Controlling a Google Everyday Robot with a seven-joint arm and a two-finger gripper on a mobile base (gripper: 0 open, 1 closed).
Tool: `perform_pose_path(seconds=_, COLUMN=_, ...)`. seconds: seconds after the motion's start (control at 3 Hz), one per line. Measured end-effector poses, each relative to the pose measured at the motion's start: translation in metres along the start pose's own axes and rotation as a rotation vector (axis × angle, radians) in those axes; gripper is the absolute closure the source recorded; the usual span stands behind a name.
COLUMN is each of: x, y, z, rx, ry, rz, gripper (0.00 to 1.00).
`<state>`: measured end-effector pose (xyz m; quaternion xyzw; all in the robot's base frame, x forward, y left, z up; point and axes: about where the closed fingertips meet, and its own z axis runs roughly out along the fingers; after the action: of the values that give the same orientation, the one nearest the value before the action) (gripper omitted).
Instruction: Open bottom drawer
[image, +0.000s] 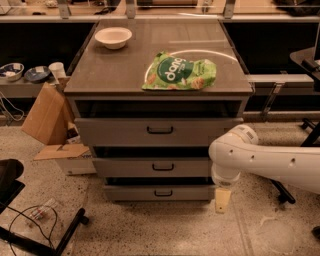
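so the bottom drawer (130, 192) is the lowest of three in the table (115, 70), front looks pushed in. the claw (222, 200) hangs just beside its right end, low by the floor — can't tell if it's spread or pressed together. up top — a green bag (180, 72) and a white bowl (113, 37).

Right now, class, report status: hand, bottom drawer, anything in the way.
Hand low, right of bottom drawer, off its handle. Drawer not pulled out. Nothing between hand and handle.
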<state>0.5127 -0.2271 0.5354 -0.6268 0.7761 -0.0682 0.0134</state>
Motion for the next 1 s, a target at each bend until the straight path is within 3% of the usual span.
perform_pose_path(seconds=0.33, x=-0.017, y=-0.005, z=0.062, rx=0.008, ry=-0.042, rz=-0.004, gripper=0.00)
perform_pose_path(seconds=0.67, x=-0.034, y=-0.002, z=0.129, rx=-0.018, ry=-0.057, rz=-0.014, gripper=0.00)
perform_pose_path(seconds=1.0, x=-0.034, y=-0.002, z=0.129, rx=-0.018, ry=-0.057, rz=-0.014, gripper=0.00)
